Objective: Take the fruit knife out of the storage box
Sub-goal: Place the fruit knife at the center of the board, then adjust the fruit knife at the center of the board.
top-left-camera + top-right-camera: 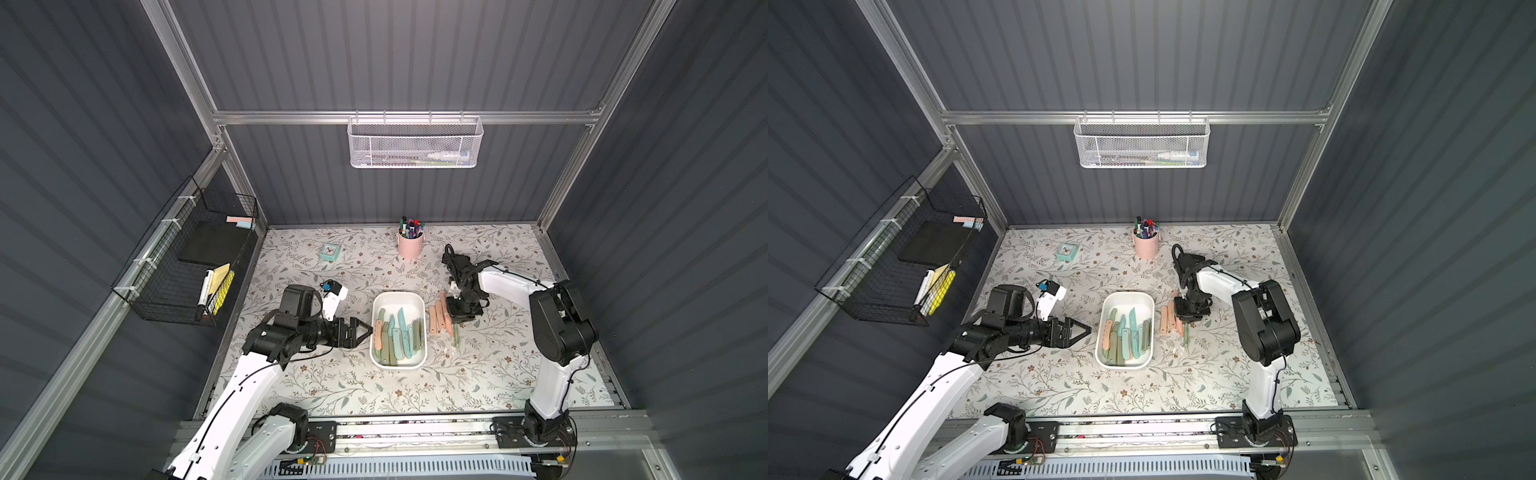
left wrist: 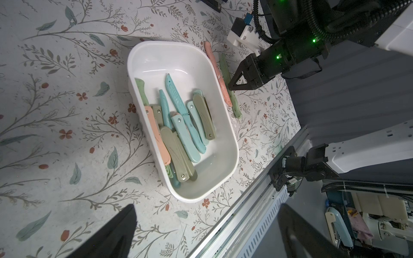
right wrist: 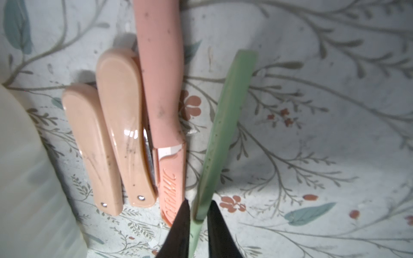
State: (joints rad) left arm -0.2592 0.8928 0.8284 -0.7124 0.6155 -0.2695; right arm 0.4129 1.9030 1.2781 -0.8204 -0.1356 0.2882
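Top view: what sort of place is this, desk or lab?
Likely a lab robot cell dressed as a desk: aluminium frame with grey panels, left arm and right arm on a rail, and a floral mat with a pen cup.

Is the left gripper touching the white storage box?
Apart. The left wrist view shows floral table between the left gripper and storage box rim.

Left of the storage box (image 1: pixel 397 302) my left pincer (image 1: pixel 363 332) has only a slim gap, and inside, piled knives (image 1: pixel 399 336) crowd the box's lower end in frame while its upper end is bare. The strip right of it is filled by pink knives (image 1: pixel 438 320) and the green knife (image 1: pixel 456 338) in my right pincer (image 1: pixel 456 323); the desk (image 1: pixel 374 386) below lies open.
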